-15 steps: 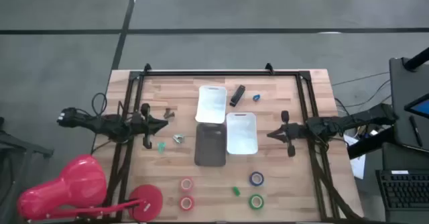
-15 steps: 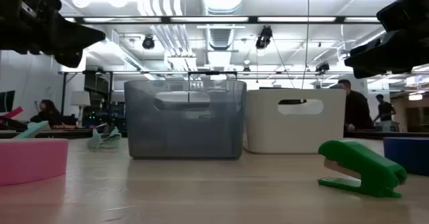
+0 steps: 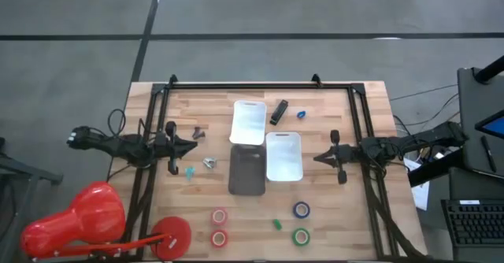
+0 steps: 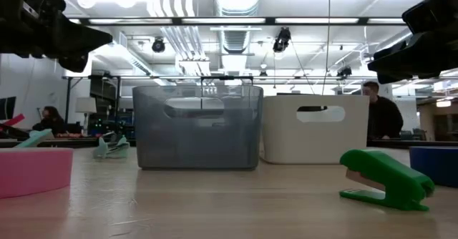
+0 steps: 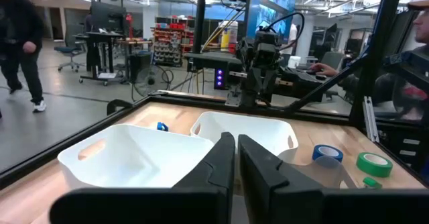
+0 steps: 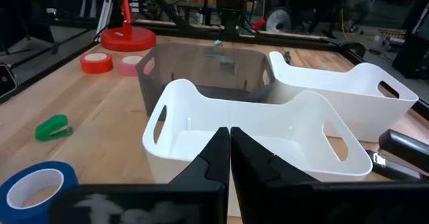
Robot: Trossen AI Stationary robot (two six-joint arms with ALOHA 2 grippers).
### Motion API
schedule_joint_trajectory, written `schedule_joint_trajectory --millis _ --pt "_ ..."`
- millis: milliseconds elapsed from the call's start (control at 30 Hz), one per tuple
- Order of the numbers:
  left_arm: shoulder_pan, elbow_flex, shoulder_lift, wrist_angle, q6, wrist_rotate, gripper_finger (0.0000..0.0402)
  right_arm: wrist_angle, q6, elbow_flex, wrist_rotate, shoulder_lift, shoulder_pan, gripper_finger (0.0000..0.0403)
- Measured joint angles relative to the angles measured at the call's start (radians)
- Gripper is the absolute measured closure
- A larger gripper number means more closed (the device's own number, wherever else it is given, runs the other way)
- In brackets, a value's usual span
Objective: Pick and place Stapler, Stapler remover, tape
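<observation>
Tape rolls, two red (image 3: 219, 226), one green (image 3: 301, 236), one blue (image 3: 302, 209), lie near the wooden table's (image 3: 339, 216) front edge; light, rigid rings, probably best pinched across the rim. Left gripper (image 3: 192, 143) and right gripper (image 3: 319, 158) hover with fingers pressed together, empty.

The high camera is looking straight down on the whole wooden table (image 3: 331, 204), while the low camera is sitting at table-top height, facing level across the boards toward the grey bin (image 4: 197, 127) and white bin (image 4: 315, 128) with the room behind. Each wrist camera is looking forward past its own arm's dark fingers from opposite ends of the table, the left one (image 5: 231, 163) facing the right arm and the right one (image 6: 228, 153) facing the left side. All four views are sharing the cluster of bins at the table's middle.
</observation>
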Motion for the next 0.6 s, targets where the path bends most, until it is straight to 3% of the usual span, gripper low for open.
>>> schedule_joint_trajectory --millis 600 --pt "0.0 0.0 0.0 0.0 0.0 0.0 0.0378 0.0 0.005 0.0 0.0 0.0 0.0 0.0394"
